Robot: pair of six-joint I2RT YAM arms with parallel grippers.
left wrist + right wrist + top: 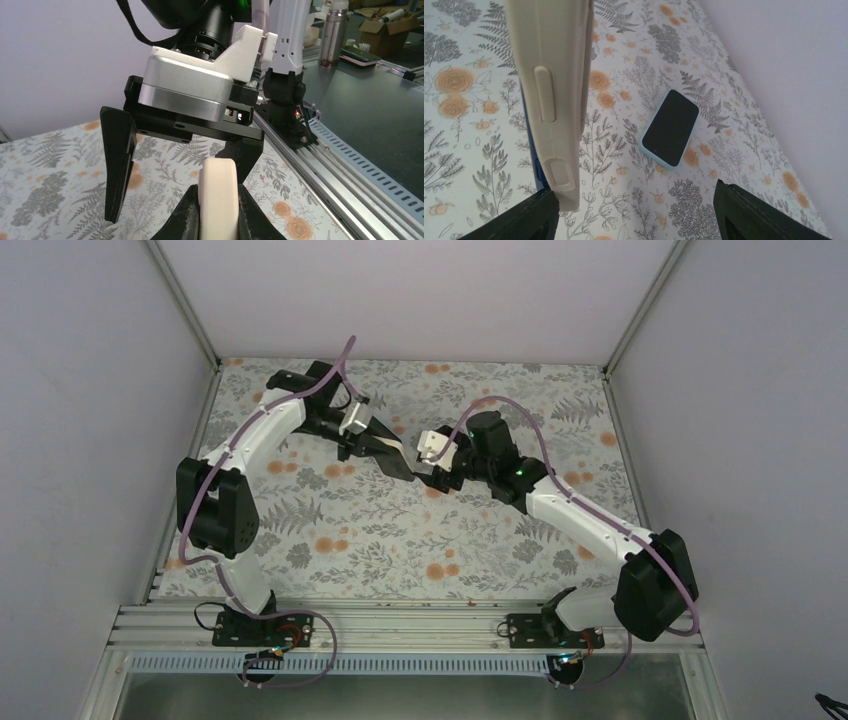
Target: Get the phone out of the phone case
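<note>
On the flowered tablecloth (400, 530) the phone (670, 127) lies flat, screen up, mid-frame in the right wrist view (the cream case (554, 75) is at upper left, apart from it). The left gripper (217, 202) pinches the case; the right gripper (634, 200) is spread wide, holding nothing.

Floral tablecloth (400, 530), steel bottle (332, 35)

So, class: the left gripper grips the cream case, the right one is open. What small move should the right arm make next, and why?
Probably slide the right gripper sideways until the cream case sits between its fingers. Its jaws are wide open, the case stands by one finger, off centre, and the left gripper clamps its edge.
</note>
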